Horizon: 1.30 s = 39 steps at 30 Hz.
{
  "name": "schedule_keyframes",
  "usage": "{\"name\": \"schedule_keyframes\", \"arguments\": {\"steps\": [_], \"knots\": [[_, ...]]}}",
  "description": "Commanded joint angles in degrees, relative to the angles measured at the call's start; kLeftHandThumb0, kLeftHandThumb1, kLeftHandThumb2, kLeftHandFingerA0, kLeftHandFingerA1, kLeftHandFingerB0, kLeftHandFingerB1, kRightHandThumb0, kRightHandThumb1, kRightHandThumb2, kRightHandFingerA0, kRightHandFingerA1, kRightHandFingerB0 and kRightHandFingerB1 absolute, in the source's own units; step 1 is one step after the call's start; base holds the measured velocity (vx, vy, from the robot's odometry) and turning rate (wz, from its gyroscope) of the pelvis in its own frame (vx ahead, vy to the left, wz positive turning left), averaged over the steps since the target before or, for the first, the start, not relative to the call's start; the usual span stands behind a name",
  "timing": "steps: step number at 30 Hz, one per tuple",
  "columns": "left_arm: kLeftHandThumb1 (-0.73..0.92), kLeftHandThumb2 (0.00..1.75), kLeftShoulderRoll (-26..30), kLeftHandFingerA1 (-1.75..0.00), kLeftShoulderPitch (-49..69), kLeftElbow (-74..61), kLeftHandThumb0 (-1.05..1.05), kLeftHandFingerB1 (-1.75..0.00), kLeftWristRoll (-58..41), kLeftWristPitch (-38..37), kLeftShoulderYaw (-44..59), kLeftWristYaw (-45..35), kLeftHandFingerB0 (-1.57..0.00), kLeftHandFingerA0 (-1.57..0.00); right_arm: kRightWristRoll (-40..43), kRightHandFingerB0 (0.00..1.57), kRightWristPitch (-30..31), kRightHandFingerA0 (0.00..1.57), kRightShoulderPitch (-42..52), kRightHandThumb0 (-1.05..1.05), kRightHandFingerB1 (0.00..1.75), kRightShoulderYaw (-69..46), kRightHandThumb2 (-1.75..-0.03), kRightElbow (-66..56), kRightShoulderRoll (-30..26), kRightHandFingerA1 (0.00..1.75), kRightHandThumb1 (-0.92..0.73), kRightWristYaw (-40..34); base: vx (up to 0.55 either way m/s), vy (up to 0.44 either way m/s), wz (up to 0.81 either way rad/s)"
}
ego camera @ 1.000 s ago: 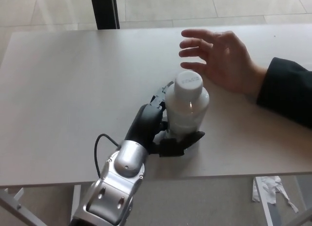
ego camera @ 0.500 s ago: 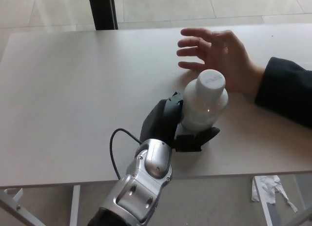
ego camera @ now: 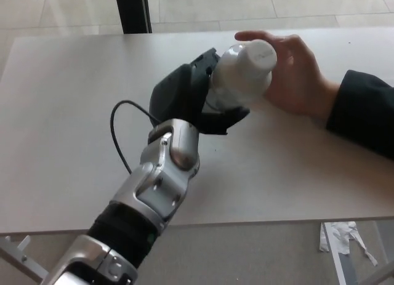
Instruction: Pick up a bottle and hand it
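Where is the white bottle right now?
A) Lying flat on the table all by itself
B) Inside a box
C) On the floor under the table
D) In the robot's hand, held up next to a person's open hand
D: the robot's left hand is wrapped around the white bottle, tilted so its cap points toward the person's hand waiting over the table.

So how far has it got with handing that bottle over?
The pick-up looks done: the left hand grips the white bottle, lifted off the table and tilted toward the person's hand. The handover is under way, with the bottle's cap end at the person's open palm. Still left: the person closing their fingers on it and the robot letting go.
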Motion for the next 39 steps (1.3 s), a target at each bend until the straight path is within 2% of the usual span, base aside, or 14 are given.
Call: {"name": "schedule_keyframes", "arguments": {"steps": [1,4,5,6,8,13,16,20,25,27,28,37,38,39], "knots": [[0.70,0.77,-1.6,-1.06,-13.5,5.4,-0.17,-0.65,-0.7,7.0,3.1,-5.6,-0.77,-0.78,-0.4,0.32,1.0,1.57,0.5,-1.05,1.05,0.1,-1.16,-0.7,-0.1,1.71,-0.46,-0.5,0.00,0.000,0.00],[0.69,0.67,-2.6,-0.84,-17.6,7.4,-0.21,-0.59,-1.6,10.0,4.0,-7.8,-0.69,-0.75,-0.8,0.30,0.1,1.57,0.0,-1.05,1.04,0.3,-1.17,-0.3,0.2,1.72,-0.46,-1.1,0.00,0.000,0.00],[0.66,0.73,-4.5,-1.65,-20.6,9.0,-0.13,-1.33,-2.3,12.7,4.5,-8.8,-0.64,-0.79,-0.6,0.31,0.5,1.57,-0.2,-1.05,1.05,0.5,-1.17,-0.2,0.2,1.74,-0.45,-0.5,0.00,0.000,0.00],[0.66,0.73,-4.4,-1.65,-20.7,9.0,-0.13,-1.33,-2.2,12.8,4.7,-8.9,-0.64,-0.79,-0.7,0.31,0.5,1.57,-0.3,-1.05,1.05,0.7,-1.17,-0.2,0.3,1.74,-0.45,-0.5,0.00,0.000,0.00],[0.70,0.71,-7.3,-1.24,-22.8,12.4,-0.18,-0.64,-1.6,16.2,3.7,-9.1,-0.63,-0.80,-1.2,0.42,2.5,1.57,-0.6,-1.05,1.10,0.9,-1.17,-0.8,0.6,1.75,-0.44,-2.5,0.00,0.000,0.00],[0.74,0.69,-9.9,-0.85,-23.0,18.8,-0.19,-0.71,-2.7,19.3,4.6,-10.5,-0.68,-0.83,-1.5,0.42,1.6,1.57,-0.8,-1.05,1.08,1.7,-1.16,-1.6,2.1,1.72,-0.44,-2.9,0.00,0.000,0.00],[0.67,0.64,-10.7,-0.81,-22.1,22.3,-0.15,-0.59,-0.1,20.1,1.2,-11.4,-0.51,-0.51,-1.5,0.49,0.7,1.57,-0.9,-1.05,1.10,1.8,-1.14,-2.0,3.9,1.70,-0.42,-4.3,0.00,0.000,0.00],[0.66,0.61,-11.9,-1.47,-23.8,26.0,-0.17,-0.51,0.1,22.9,0.4,-11.5,-0.39,-0.63,-0.8,0.50,0.6,1.57,-1.0,-1.05,1.11,1.6,-1.14,-2.7,5.0,1.71,-0.42,-4.4,0.00,0.000,0.00],[0.65,0.58,-11.6,-1.59,-25.5,30.7,-0.22,-0.78,4.3,23.1,-6.8,-14.8,-0.50,-0.68,-0.7,0.55,3.1,1.57,-1.3,-1.05,1.14,1.8,-1.15,-4.4,5.8,1.69,-0.43,-5.2,0.00,0.000,0.00],[0.58,0.60,-11.6,-1.61,-25.8,32.4,-0.19,-0.91,4.9,22.4,-9.3,-14.7,-0.59,-0.66,-0.8,0.46,4.7,1.57,-1.1,-1.05,1.32,1.7,-0.77,-6.1,6.3,1.65,-0.58,-6.4,0.00,0.000,0.00],[0.58,0.57,-11.5,-1.59,-25.9,32.6,-0.20,-0.89,4.7,22.3,-9.6,-14.5,-0.61,-0.71,-0.6,0.54,4.9,1.57,-0.8,-1.05,1.14,1.8,-1.16,-7.0,6.5,1.70,-0.43,-6.2,0.00,0.000,0.00],[0.59,0.58,-11.2,-1.61,-28.2,32.6,-0.20,-0.62,4.9,23.0,-11.1,-16.1,-0.48,-0.71,-1.0,0.56,6.9,1.57,-0.4,-1.05,1.15,2.0,-1.10,-8.9,6.6,1.63,-0.38,-6.0,0.00,0.000,0.00],[0.59,0.59,-11.3,-1.61,-28.4,32.6,-0.20,-0.66,4.8,23.0,-11.1,-16.2,-0.52,-0.71,-0.7,0.46,8.2,1.57,-0.3,-1.05,1.33,2.1,-0.78,-9.3,6.3,1.53,-0.60,-5.3,0.00,0.000,0.00],[0.61,0.57,-11.5,-1.62,-28.3,32.3,-0.21,-0.80,4.5,22.2,-10.7,-16.0,-0.58,-0.72,-0.2,0.57,8.4,1.57,-0.4,-1.05,1.15,1.6,-1.15,-9.4,6.7,1.69,-0.42,-5.7,0.00,0.000,0.00]]}}
